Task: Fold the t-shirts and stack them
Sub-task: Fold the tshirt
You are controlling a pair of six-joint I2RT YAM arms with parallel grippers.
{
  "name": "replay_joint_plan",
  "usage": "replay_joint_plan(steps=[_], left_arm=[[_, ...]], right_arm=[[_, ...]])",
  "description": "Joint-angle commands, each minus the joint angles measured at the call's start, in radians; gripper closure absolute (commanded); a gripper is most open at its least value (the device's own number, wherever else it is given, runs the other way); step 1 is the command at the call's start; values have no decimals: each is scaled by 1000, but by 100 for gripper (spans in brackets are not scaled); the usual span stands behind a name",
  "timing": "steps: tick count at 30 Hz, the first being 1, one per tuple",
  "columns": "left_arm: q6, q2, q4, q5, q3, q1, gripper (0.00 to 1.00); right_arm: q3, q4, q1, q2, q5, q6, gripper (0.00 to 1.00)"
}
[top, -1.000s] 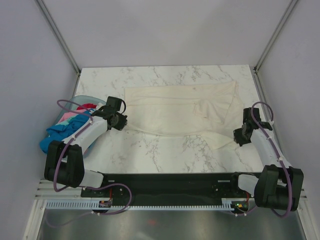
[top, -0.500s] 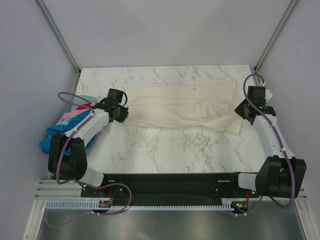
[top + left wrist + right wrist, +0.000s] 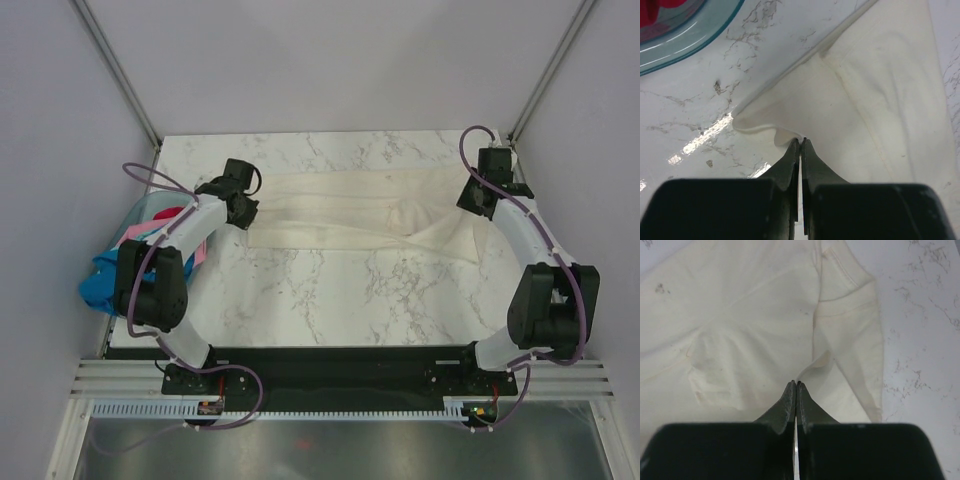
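Note:
A cream-white t-shirt (image 3: 360,210) lies folded lengthwise in a long band across the far half of the marble table. My left gripper (image 3: 244,207) is at its left end, shut, with a small fold of the cream cloth (image 3: 790,100) pinched at the tips (image 3: 801,140). At the shirt's right end my right gripper (image 3: 472,200) is also shut; a ridge of cloth (image 3: 765,330) rises to its tips (image 3: 796,383). A sleeve (image 3: 855,320) lies to the right of that pinch. More t-shirts, blue (image 3: 100,282), pink (image 3: 133,236) and red (image 3: 176,212), sit heaped at the left.
A pale blue plastic basket (image 3: 140,208) holds the coloured shirts at the table's left edge; its rim (image 3: 690,45) shows in the left wrist view. Grey walls and metal posts (image 3: 118,70) close in the far corners. Bare marble (image 3: 340,300) lies between the shirt and the arm bases.
Both grippers moved away from the bases toward the far side, carrying the shirt's near edge with them. The cream shirt now lies as a narrower band.

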Motion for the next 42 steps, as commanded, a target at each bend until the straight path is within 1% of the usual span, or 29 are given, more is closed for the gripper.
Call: replay_joint_plan(steps=[1, 8, 9, 10, 13, 16, 18, 20, 26, 33, 42], left_arm=[[-33, 52, -44, -101, 85, 10, 98], [-22, 143, -87, -159, 165, 12, 98], [-22, 152, -91, -163, 169, 12, 98], [-24, 158, -97, -163, 174, 13, 98], [-32, 186, -109, -161, 191, 16, 98], [-22, 221, -121, -170, 220, 19, 98], [-12, 235, -126, -169, 244, 22, 98], [-2, 250, -127, -170, 258, 22, 98], [15, 295, -132, -184, 304, 22, 98], [31, 348, -144, -192, 353, 24, 98], [57, 393, -152, -222, 410, 24, 98]], right_arm=[[95, 48, 18, 45, 55, -68, 100], [222, 33, 46, 158, 141, -129, 100], [259, 25, 46, 174, 147, -135, 100], [277, 15, 71, 186, 158, -141, 100], [322, 1, 78, 226, 188, -161, 100], [354, 1, 84, 258, 173, -174, 100], [377, -12, 87, 287, 136, -177, 99], [385, -24, 101, 304, 142, -183, 99], [406, -51, 107, 355, 228, -194, 100], [455, -65, 105, 390, 230, -192, 100], [437, -73, 107, 384, 235, -180, 100]])
